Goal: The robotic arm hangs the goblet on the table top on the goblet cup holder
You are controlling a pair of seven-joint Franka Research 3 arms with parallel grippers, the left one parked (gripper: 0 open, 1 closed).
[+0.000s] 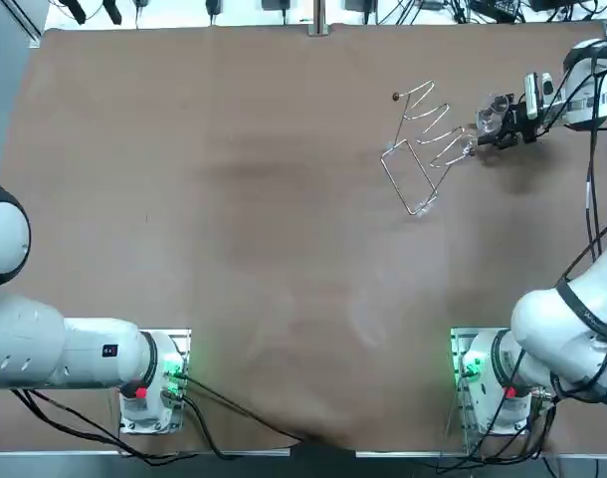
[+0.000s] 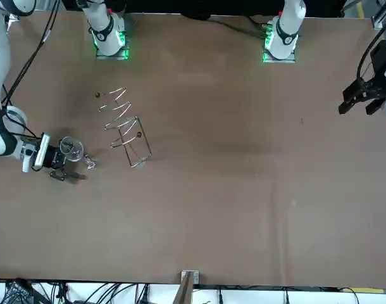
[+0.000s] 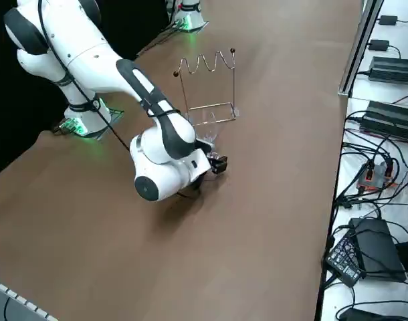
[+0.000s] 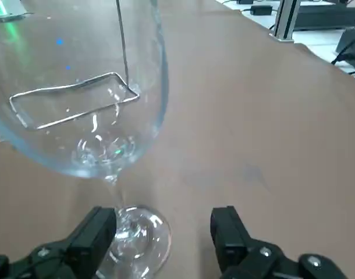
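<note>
A clear goblet (image 1: 495, 108) is at the far right of the table, just right of the wire goblet holder (image 1: 423, 149). My right gripper (image 1: 483, 135) reaches in sideways, low over the table. In the right wrist view its fingers (image 4: 93, 232) stand apart, and the gripper (image 4: 163, 229) is open. The goblet's foot (image 4: 138, 237) lies between them, close against one finger. The bowl (image 4: 96, 87) leans away beyond the fingertips, and the holder's base loop (image 4: 67, 102) shows through the glass. From the right side, the goblet (image 3: 207, 127) is between the gripper (image 3: 214, 160) and the holder (image 3: 207, 87).
The holder has a row of wavy wire hooks (image 2: 117, 104) on top, and nothing hangs on them. The table's right edge (image 3: 338, 134) is close, with power supplies and cables beyond it. Brown tabletop stretches out left of the holder.
</note>
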